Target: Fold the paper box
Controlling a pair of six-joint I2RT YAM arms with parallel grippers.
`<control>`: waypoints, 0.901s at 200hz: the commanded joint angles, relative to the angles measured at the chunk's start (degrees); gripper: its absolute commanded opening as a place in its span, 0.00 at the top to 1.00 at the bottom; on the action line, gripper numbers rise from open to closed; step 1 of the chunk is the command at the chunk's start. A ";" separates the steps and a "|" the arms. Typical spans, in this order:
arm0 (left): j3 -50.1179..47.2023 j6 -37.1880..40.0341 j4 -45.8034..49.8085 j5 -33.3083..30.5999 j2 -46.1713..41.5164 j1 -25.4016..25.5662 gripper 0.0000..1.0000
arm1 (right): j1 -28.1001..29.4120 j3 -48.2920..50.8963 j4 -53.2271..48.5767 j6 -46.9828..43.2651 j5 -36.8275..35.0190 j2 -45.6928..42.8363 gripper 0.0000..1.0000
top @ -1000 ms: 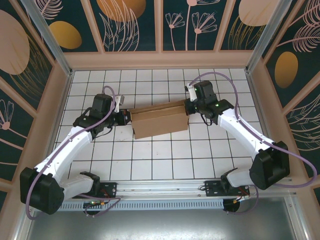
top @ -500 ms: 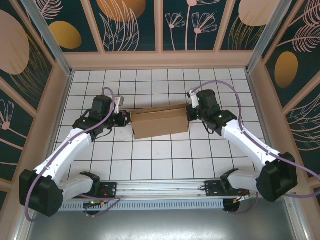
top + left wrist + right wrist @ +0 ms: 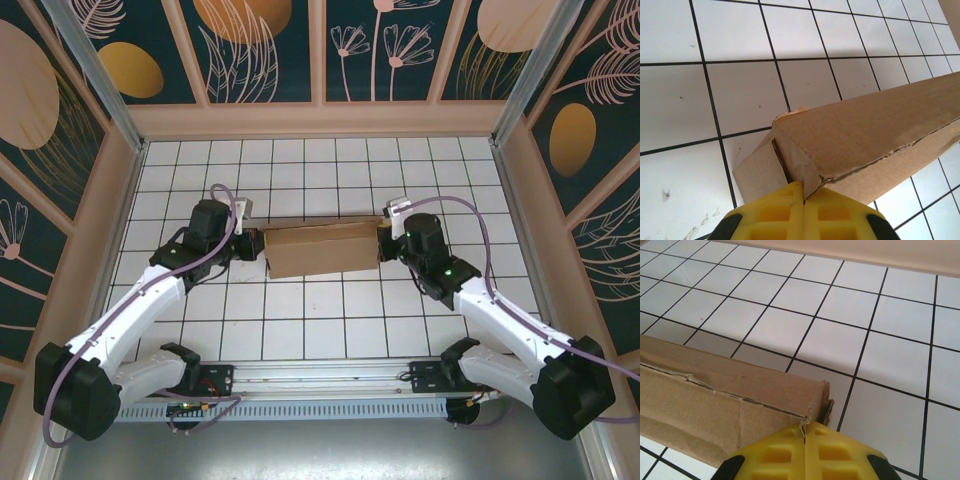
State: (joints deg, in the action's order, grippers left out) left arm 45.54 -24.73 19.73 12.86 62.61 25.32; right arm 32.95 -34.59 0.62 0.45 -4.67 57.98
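**Squeezed from both ends**

The plain brown corrugated-cardboard paper box, folded into a long shallow block, lies flat near the middle of the white, black-gridded tabletop, between the two arms. One long edge shows a ragged flap seam that does not sit quite flush. The yellow-fingered left tool is shut tight, with nothing between its fingers that I can make out, and its tip touches a corner of the box's left end. The right tool is shut the same way, nose against the right end corner. The risk looks plain to me: pressed at the corners rather than square on, the box could buckle in the middle or swivel on the smooth tiles. A tip could also slide off its corner, and that loose seam may spring open if the flap is not fully seated
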 commanded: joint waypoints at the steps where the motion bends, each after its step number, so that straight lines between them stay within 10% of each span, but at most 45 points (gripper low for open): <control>1: -3.20 -0.27 4.41 -3.50 0.63 1.84 1.00 | 1.47 3.22 0.82 1.56 0.75 -0.47 0.98; 87: -4.98 1.50 3.55 -6.90 -0.87 2.80 1.00 | 1.42 -2.47 -0.66 -1.05 14.10 -10.71 0.46; 143: -5.28 1.70 3.29 -7.04 -1.27 3.00 1.00 | 1.42 -15.37 -2.35 8.51 11.51 1.67 0.94; 180: -6.12 1.06 2.64 -7.15 -2.13 3.07 1.00 | 1.27 -17.38 -3.57 11.20 6.03 8.50 1.00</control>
State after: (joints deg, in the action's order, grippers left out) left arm 42.33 -24.08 16.47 6.94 59.90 28.10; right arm 34.02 -51.24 -0.56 8.12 5.58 64.25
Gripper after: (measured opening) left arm 0.051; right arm 0.054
